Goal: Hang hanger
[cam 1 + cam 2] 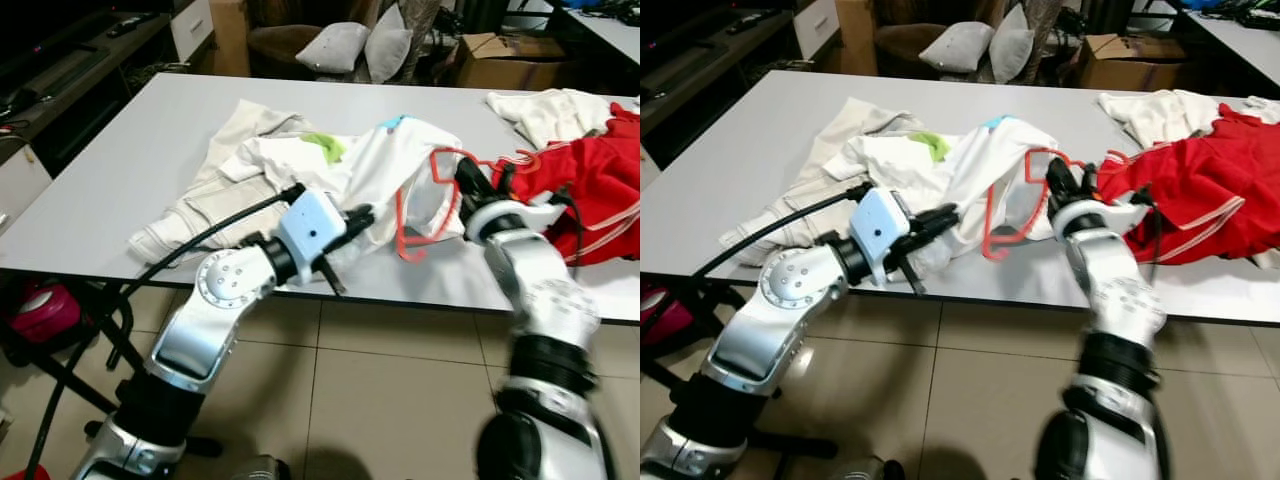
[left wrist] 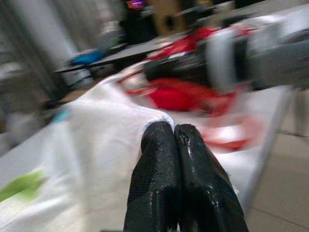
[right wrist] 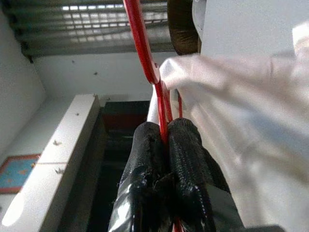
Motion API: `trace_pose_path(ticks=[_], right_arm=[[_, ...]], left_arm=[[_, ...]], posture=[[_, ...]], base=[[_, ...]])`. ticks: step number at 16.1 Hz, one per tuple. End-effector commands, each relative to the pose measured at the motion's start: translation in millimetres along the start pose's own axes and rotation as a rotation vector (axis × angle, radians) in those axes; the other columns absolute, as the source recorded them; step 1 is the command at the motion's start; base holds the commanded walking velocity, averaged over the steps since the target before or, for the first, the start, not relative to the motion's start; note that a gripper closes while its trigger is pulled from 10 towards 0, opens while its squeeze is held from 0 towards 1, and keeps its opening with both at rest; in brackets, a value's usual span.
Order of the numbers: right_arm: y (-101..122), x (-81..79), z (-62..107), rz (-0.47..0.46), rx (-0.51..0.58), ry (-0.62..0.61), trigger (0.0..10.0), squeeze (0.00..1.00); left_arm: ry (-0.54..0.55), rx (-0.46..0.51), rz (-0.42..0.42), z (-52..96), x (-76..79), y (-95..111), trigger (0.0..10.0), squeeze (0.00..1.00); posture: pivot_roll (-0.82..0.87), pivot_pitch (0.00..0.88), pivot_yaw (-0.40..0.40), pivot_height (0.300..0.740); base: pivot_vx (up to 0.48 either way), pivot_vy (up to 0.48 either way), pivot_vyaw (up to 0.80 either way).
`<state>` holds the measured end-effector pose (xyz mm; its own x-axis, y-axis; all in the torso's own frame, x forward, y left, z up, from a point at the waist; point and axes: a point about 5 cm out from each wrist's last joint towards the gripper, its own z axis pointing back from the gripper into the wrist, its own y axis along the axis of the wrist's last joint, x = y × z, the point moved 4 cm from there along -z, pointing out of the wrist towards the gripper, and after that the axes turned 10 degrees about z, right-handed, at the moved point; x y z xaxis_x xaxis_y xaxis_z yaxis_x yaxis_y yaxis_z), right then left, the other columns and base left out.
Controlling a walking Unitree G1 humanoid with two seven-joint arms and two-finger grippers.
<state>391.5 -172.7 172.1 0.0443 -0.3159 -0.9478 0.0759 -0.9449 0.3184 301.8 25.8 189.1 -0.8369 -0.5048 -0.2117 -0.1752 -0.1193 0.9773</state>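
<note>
- Risk: my left gripper point(image 1: 352, 216) is closed on a fold of the white shirt point(image 1: 385, 160) at the table's near edge; if that pinch slips, the shirt drags with the hanger
- Risk: my right gripper point(image 3: 165, 133) clamps the red hanger point(image 1: 425, 205) on thin wire only; a twist could spring it loose
- Risk: the red garment point(image 1: 600, 180) lies just beside my right wrist and could snag
- Hanger: thin, glossy red wire, partly threaded inside the shirt, lower bar showing against the grey table point(image 1: 120, 160); hook end not clear
</note>
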Motion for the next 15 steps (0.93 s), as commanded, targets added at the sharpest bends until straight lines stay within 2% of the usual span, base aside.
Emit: trace_pose_path(ticks=[1, 3, 5, 7, 9, 11, 13, 15], right_arm=[[1.5, -1.8, -3.7, 0.000, 0.026, -0.012, 10.0, 0.00], [-4.3, 0.7, -11.0, 0.012, 0.046, -0.060, 10.0, 0.00], [-6.9, 4.5, -15.0, -0.002, 0.060, -0.098, 10.0, 0.00], [-10.8, 5.9, -16.6, 0.026, 0.058, -0.118, 10.0, 0.00], [-14.8, 10.9, -17.1, 0.033, 0.052, -0.150, 10.0, 0.00], [-24.2, 9.0, -16.4, 0.073, 0.026, -0.154, 10.0, 0.00], [-48.7, 7.3, -10.6, 0.176, -0.057, -0.160, 10.0, 0.00], [-59.1, 9.8, -5.0, 0.161, -0.076, -0.185, 10.0, 0.00]], left_arm=[[-0.069, -0.021, 0.017, -0.5, 12.2, -2.6, 0.0, 0.00], [-0.104, -0.012, 0.045, -1.5, 21.6, -2.0, 0.0, 0.00], [-0.115, -0.003, 0.060, -3.0, 24.7, 0.9, 0.0, 0.00], [-0.101, 0.007, 0.067, -5.3, 23.3, 4.3, 0.0, 0.00], [-0.079, 0.049, 0.115, -9.5, 20.8, 13.4, 0.0, 0.00], [-0.048, 0.074, 0.157, -14.3, 17.2, 17.5, 0.0, 0.00], [0.038, 0.073, 0.234, -29.0, 8.0, 13.5, 0.0, 0.00], [0.078, 0.055, 0.281, -39.8, 5.6, 8.2, 0.0, 0.00]], posture=[[0.02, 0.000, 0.023, 0.740], [0.02, 0.000, 0.022, 0.740], [0.02, 0.000, 0.021, 0.740], [0.02, 0.000, 0.018, 0.740], [0.02, 0.000, 0.019, 0.740], [0.02, 0.000, 0.021, 0.740], [0.01, 0.000, 0.033, 0.740], [-0.01, 0.000, 0.049, 0.740]], base=[[0.000, 0.000, 0.00], [0.000, 0.000, 0.00], [0.000, 0.000, 0.00], [0.000, 0.000, 0.00], [0.000, 0.000, 0.00], [0.000, 0.000, 0.00], [0.000, 0.000, 0.00], [0.000, 0.000, 0.00]])
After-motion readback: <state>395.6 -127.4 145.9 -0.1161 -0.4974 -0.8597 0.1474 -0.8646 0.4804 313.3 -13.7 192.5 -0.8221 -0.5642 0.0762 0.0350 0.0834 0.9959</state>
